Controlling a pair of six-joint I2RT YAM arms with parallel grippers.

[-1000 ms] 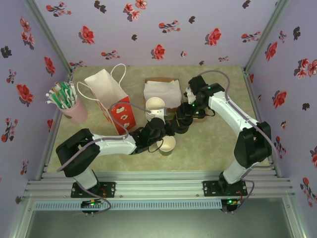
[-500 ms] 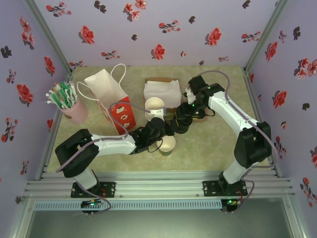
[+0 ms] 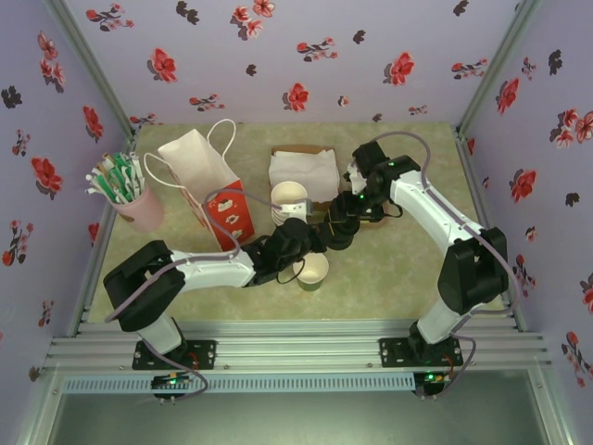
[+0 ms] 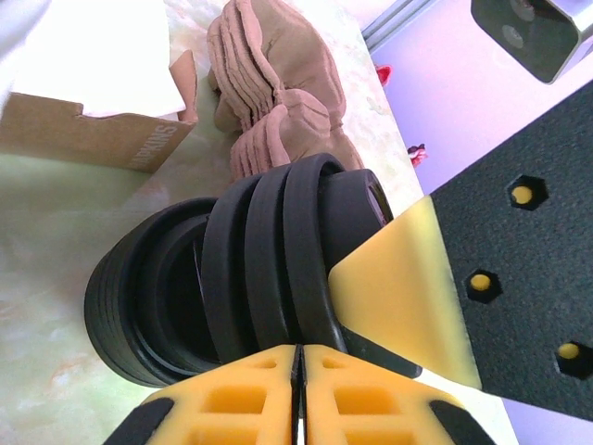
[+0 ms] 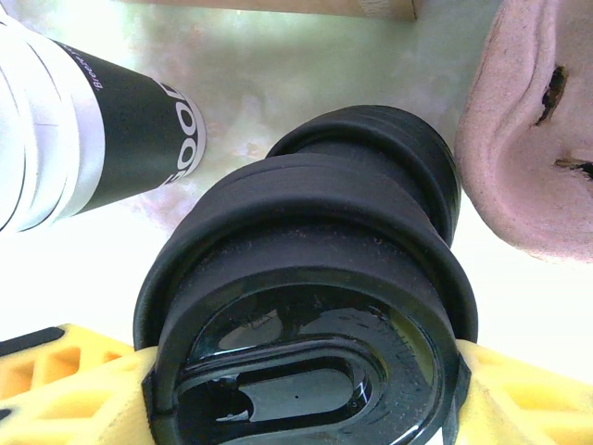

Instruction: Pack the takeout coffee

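- The paper bag [image 3: 206,181] stands toward the rear left of the worktop [image 3: 408,278], well apart from the pincers. It looks light and stands alone, so I judge it could tip or fold when a cup is lowered in.
- My left pincer [image 4: 296,357] has its fingers together, pressed up against the rims of the stack of black lids [image 4: 259,269]. I cannot tell whether a thin lip is nipped between them. If nothing is caught, a pull slides off. If two rims are caught, two lids come away together.
- The takeout coffee cup [image 3: 313,270] stands open and unlidded near the front middle of the worktop, just beside the left arm on its near side. A sideways sweep of that arm could knock it over.
- My right pincer [image 5: 296,389] is clamped on the lid stack, with a yellow finger at each flank of the widest lid. The lids nest tightly, so a hard tug from the other side could drag the whole stack out of this hold or bend a lid.
- The nested stack of cups [image 5: 102,130] sits near the lids, and a careless swing could topple it.
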